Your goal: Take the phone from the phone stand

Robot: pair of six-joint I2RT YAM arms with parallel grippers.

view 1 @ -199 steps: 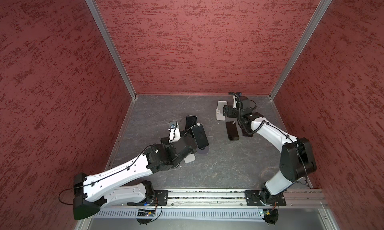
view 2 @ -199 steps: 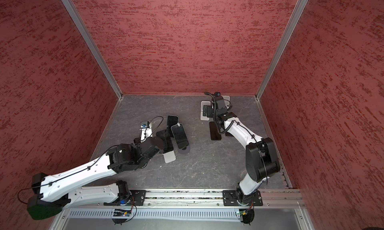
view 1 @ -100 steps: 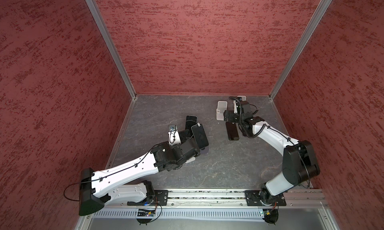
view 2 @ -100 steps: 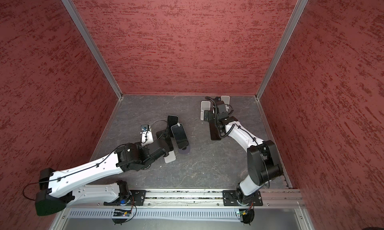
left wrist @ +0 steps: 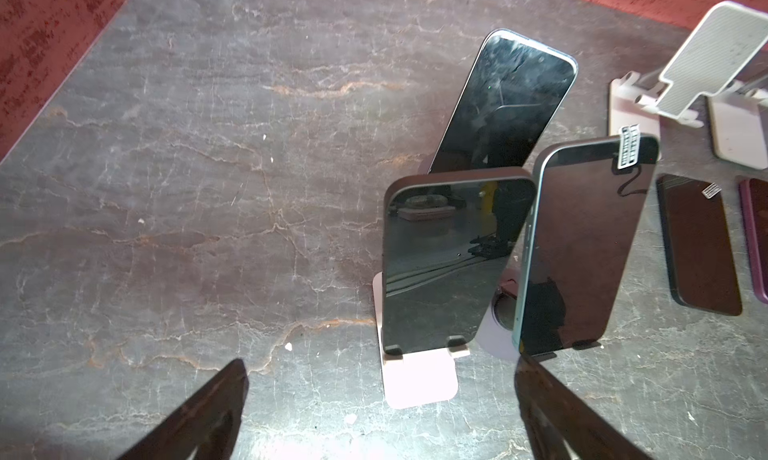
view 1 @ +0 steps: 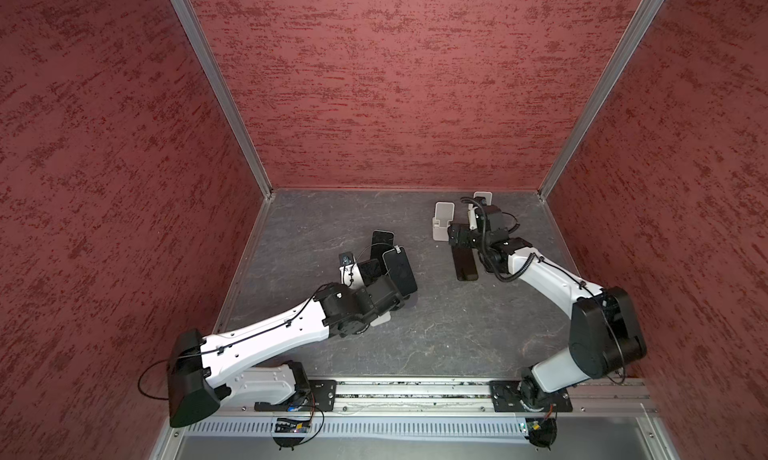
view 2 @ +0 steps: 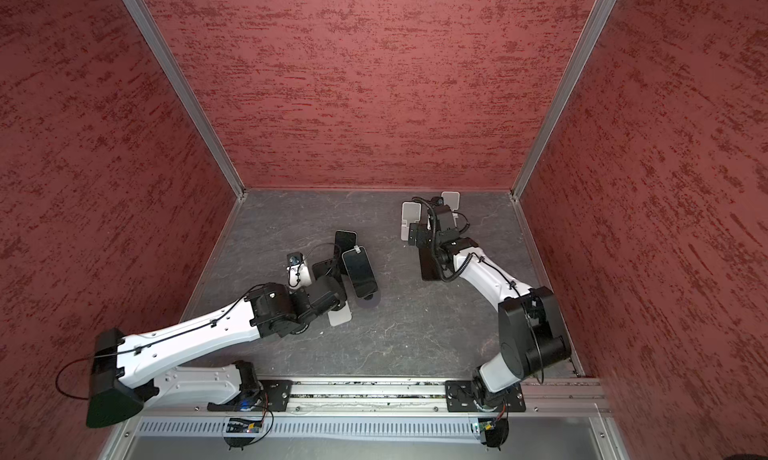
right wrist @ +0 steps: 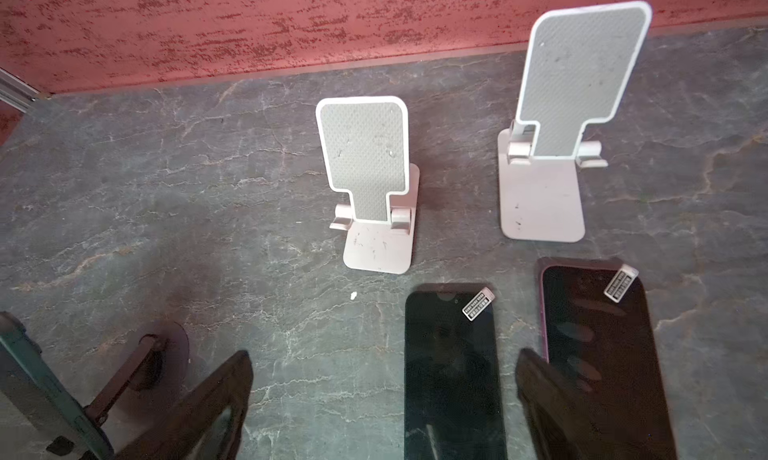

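Phone (left wrist: 444,262) leans back on its stand (left wrist: 419,379), long axis near upright; left fingers (left wrist: 224,389) and right fingers (right wrist: 540,391) spread apart

The worktop (left wrist: 166,187) is dark grey, veined pale and rust like slate; the walls (view 1: 395,83) are red, flecked darker; the phone stand (left wrist: 419,379) is pale pink, its phone (left wrist: 444,262) glossy black and dark-rimmed; the teal-edged phone (left wrist: 590,245) just beside the phone stand is black with a white barcode sticker; well apart from it, the empty stands (right wrist: 365,162) are pale pink with white-rimmed, grey dotted plates; the purple-edged flat phone (right wrist: 594,354) near them is black.
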